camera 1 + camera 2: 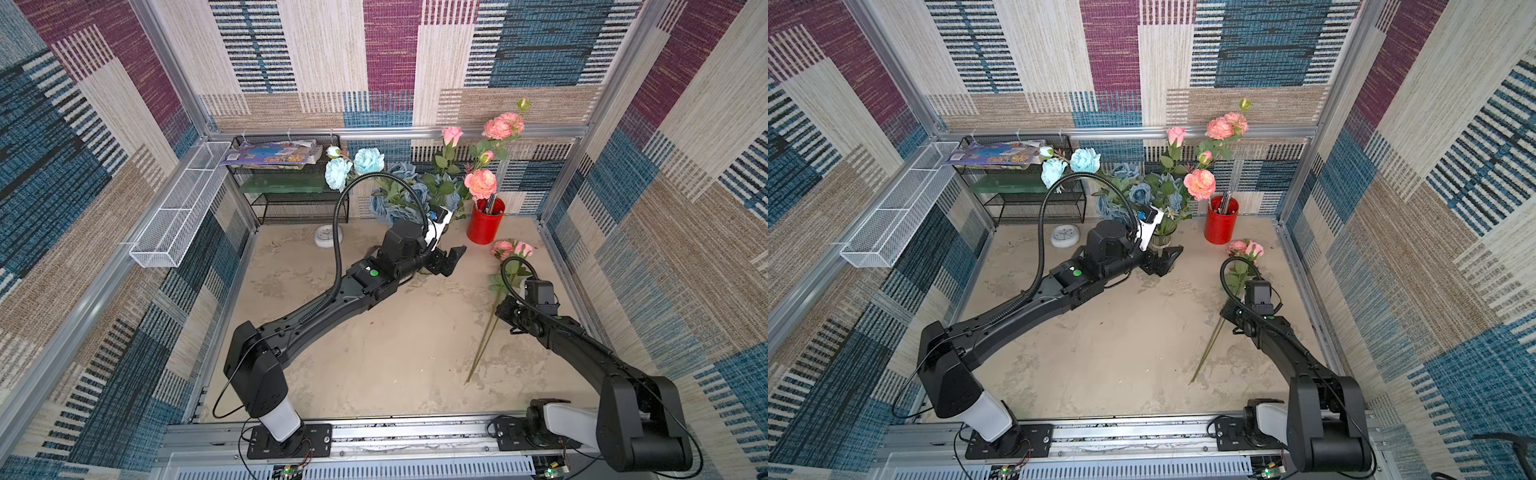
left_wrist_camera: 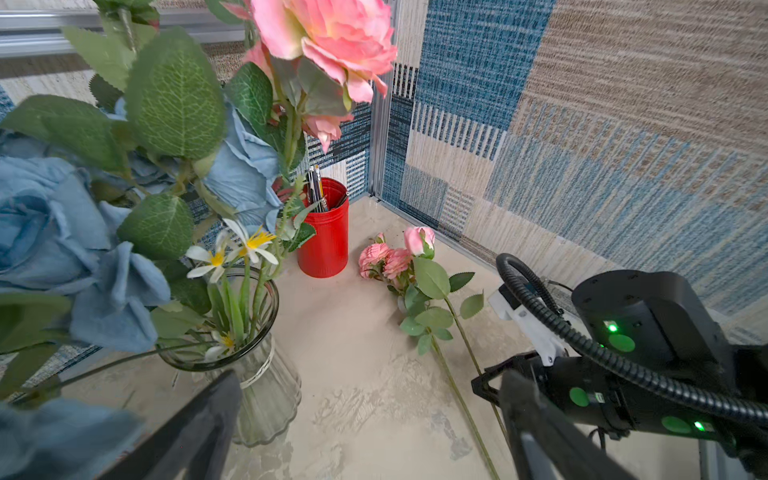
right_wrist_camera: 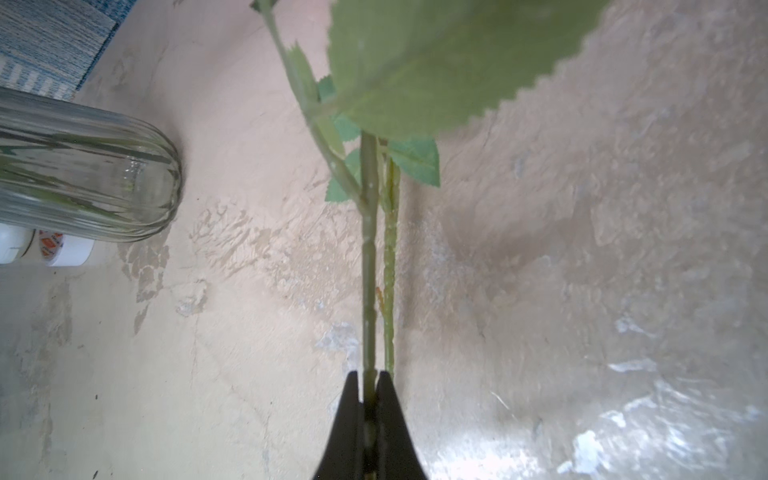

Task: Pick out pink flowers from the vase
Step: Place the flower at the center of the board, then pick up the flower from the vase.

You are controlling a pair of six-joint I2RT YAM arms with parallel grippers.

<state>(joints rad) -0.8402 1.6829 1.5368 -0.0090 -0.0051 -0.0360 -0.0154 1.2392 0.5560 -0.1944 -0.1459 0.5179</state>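
At frame right, the right gripper point(image 3: 371, 399) pinches a pink flower point(image 1: 512, 248) by its stem. The left gripper point(image 1: 1166, 261) — spread wide, empty — sits beside the vase point(image 2: 270, 399).

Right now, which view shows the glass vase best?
The left wrist view: the vase shows rim to base, close up. The right wrist view catches only its lower body; in a top view just a sliver peeks past the left arm.

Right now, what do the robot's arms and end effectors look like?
The left arm and right arm are matte black with rounded links, a white base segment, a ribbed black cable hose and round green stickers. The left end effector and right end effector have black tapered fingers.
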